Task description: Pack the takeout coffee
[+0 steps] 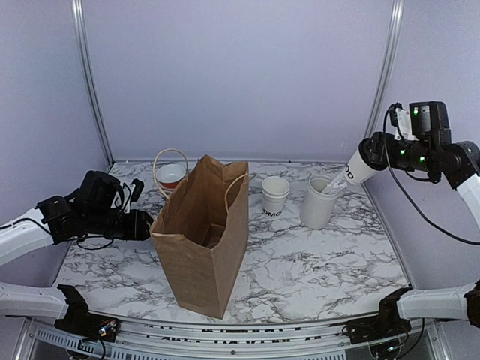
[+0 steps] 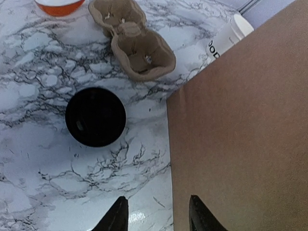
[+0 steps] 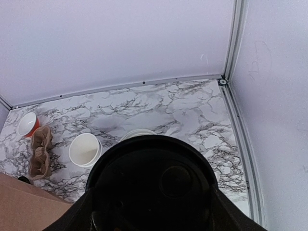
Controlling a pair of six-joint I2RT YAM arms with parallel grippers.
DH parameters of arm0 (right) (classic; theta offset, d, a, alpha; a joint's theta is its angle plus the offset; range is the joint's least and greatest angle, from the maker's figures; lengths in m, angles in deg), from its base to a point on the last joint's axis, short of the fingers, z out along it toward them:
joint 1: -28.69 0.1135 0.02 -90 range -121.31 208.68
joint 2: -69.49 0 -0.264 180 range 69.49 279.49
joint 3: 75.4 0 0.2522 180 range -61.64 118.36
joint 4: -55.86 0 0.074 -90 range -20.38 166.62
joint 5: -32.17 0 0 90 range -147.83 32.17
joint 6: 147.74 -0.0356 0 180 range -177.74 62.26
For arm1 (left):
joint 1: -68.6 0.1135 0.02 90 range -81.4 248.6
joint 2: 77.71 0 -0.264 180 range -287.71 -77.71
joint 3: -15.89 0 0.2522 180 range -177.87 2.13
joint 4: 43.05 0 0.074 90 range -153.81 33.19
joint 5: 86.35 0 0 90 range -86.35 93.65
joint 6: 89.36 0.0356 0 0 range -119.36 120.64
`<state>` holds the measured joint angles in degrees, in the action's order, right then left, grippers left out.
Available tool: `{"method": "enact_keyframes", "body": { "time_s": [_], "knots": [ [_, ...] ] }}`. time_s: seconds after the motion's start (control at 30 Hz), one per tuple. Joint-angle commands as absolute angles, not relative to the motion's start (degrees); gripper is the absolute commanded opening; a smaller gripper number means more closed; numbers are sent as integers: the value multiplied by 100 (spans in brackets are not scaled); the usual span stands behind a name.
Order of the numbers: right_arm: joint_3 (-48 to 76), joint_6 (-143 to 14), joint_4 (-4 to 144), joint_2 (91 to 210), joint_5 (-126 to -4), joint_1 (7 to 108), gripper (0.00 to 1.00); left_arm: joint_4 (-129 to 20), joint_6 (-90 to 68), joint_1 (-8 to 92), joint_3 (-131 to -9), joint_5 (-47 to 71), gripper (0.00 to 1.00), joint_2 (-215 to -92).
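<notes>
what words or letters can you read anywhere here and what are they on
"DMO": black letters, cut off at both ends, on the lidless white paper cup beside the brown paper bag.
"OD": the visible end of black lettering on the lidded white paper cup held tilted in the right gripper.
No text shows on the bag, the loose round black plastic lid or the brown pulp cup carrier.
</notes>
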<state>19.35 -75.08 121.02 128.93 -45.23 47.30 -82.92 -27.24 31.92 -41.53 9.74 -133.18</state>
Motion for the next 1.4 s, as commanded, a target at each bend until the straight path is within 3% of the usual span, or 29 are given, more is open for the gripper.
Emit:
{"method": "enact_keyframes", "body": {
  "time_s": [0.0,0.23,0.67,0.93,1.37],
  "knots": [
    [2429,-7406,11974,13097,-5069,4845,59,-8235,-3072,2693,-3579,1107,44,-13243],
    [2940,-7339,11838,13497,-5604,5029,59,-8053,-3676,1947,-3033,953,42,-13442],
    [4335,-7170,11843,14616,-5195,6350,59,-6819,-4613,778,-2478,866,42,-14174],
    [5335,-6963,11999,15342,-5041,7080,59,-6166,-4432,243,-3100,916,42,-15339],
    [6243,-6727,12163,15762,-5062,7638,59,-5743,-3719,198,-4611,1481,42,-17077]
  ]
}}
